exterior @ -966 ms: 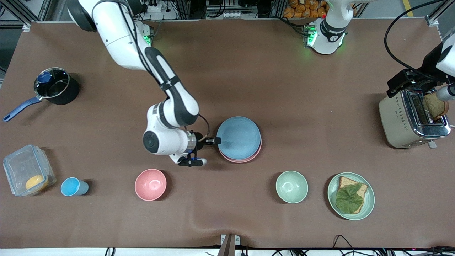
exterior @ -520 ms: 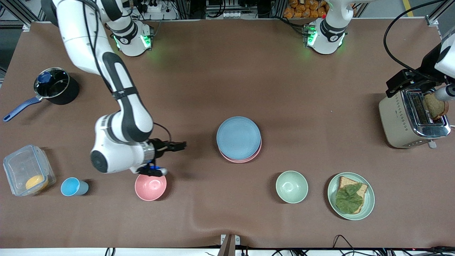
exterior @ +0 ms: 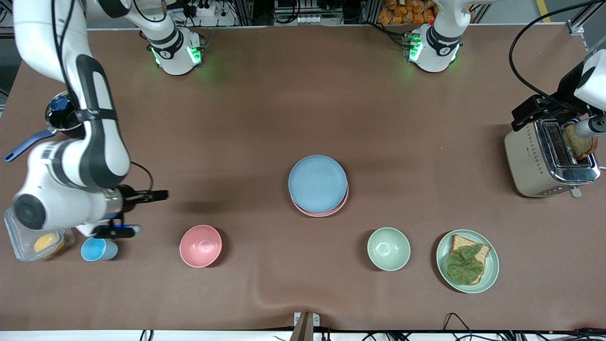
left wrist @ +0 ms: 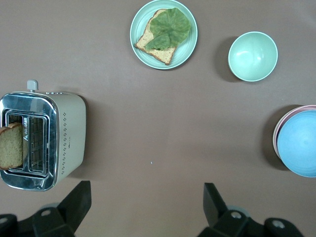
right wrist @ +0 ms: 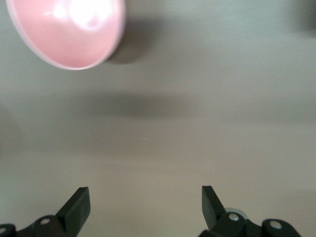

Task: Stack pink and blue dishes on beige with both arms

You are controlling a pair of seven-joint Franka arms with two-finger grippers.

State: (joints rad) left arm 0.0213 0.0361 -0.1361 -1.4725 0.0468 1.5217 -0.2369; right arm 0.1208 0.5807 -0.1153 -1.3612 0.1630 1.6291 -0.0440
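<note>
at mid-table the blue plate (exterior: 317, 183) lies on the pink plate (exterior: 340, 205), no beige plate showing beneath, so the stack looks done; right end effector (exterior: 161, 194), spread and empty, hangs near the pink bowl (exterior: 200, 245); left end effector (left wrist: 148, 205) spread, waiting.

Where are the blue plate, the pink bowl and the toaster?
blue plate (exterior: 317, 183): front view, middle of its top face.
pink bowl (exterior: 200, 245): front view, inside of the bowl.
toaster (left wrist: 69, 136): left wrist view, its cream side wall.
</note>
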